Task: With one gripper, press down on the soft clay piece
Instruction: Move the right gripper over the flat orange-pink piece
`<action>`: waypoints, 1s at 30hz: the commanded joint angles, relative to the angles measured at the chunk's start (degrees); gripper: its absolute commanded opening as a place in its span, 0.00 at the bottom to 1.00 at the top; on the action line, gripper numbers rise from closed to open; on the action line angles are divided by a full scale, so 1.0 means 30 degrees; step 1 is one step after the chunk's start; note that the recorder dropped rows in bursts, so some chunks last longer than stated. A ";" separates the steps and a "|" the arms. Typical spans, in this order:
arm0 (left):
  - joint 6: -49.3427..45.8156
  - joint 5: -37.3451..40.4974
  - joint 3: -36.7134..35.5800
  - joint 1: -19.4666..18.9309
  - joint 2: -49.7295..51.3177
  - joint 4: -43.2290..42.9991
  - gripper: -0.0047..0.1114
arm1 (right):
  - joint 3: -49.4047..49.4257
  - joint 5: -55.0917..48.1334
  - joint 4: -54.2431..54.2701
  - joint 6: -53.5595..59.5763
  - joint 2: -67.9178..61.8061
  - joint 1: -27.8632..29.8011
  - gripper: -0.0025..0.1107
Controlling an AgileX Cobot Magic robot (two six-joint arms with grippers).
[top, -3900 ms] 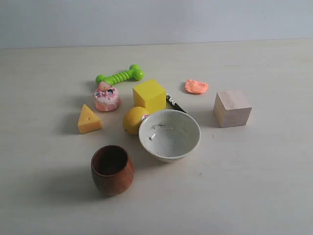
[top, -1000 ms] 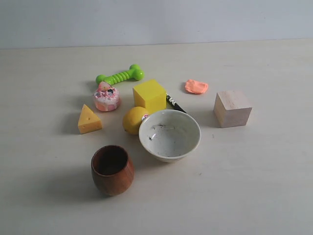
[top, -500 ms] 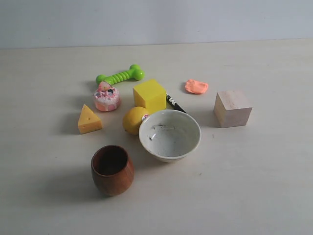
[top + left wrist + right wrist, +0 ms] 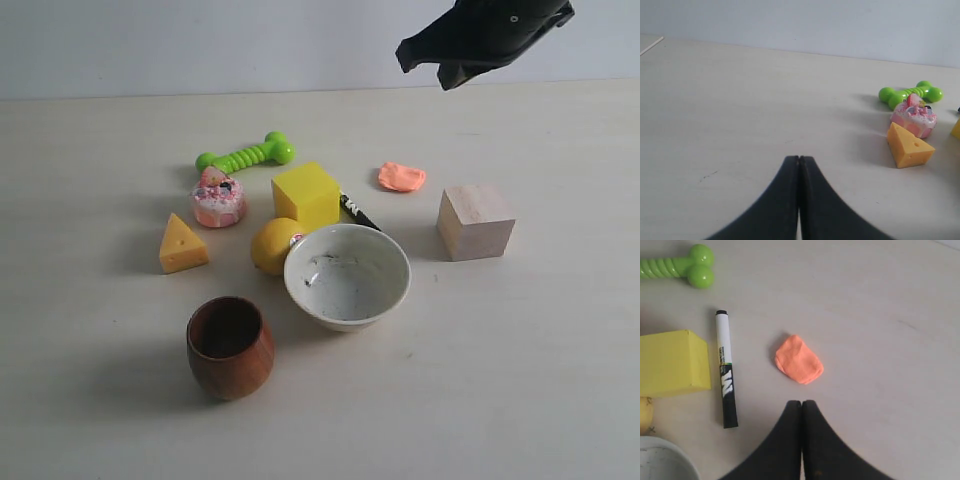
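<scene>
A: Locating soft clay piece [image 4: 798,360]: lying flat between black marker [image 4: 726,369] and wooden cube [image 4: 475,221], untouched.
B: Hovering above: right gripper [image 4: 801,407], fingers pressed together. Judged soft, light, tacky; best pressed squarely at centre.

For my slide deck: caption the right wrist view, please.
Shut black right gripper hovers clear of the flat salmon-orange clay piece; black-and-white marker pen nearby.
</scene>
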State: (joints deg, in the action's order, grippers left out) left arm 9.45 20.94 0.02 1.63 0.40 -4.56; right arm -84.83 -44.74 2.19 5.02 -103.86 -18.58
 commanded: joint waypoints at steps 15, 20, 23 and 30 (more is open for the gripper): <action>-0.0104 -0.0161 -0.0008 0.0109 -0.0134 0.0145 0.04 | -0.2031 0.0433 0.0222 -0.0536 -0.3002 -0.0037 0.02; -0.0104 -0.0161 -0.0008 0.0109 -0.0134 0.0145 0.04 | -0.5121 -0.1899 0.0222 -0.0536 -0.4798 -0.0037 0.02; -0.0104 -0.0161 -0.0008 0.0109 -0.0134 0.0145 0.04 | -0.6841 -0.3041 0.0222 -0.0591 -0.5986 -0.0037 0.02; -0.0104 -0.0161 -0.0008 0.0109 -0.0134 0.0145 0.04 | -0.9327 -0.4773 0.0142 -0.0536 -0.8346 -0.0037 0.02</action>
State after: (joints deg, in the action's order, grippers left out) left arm 9.45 20.94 0.02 1.63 0.40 -4.56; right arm -110.77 -57.41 3.23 3.44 -126.68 -18.58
